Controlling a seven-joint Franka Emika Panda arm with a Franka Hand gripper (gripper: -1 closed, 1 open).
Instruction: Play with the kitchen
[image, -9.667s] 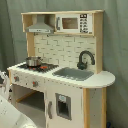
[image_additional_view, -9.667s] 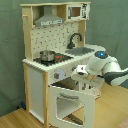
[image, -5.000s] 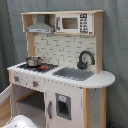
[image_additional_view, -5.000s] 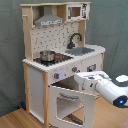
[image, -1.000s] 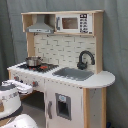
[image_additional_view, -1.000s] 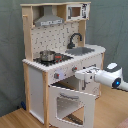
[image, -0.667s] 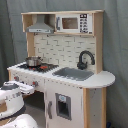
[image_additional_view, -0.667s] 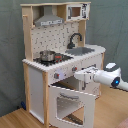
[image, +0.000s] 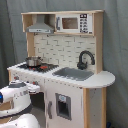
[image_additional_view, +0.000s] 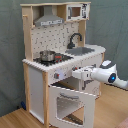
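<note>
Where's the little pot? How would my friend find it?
Look at the toy kitchen, then its white countertop. On the black stovetop, under the grey range hood, sits the pot. It is the only shiny metal thing there; the black faucet stands at the sink beside it.

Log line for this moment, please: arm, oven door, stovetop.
arm: pincer at the kitchen front panel, by the knobs | oven door: open, swung out sideways | pot: on stovetop | sink: untouched
</note>
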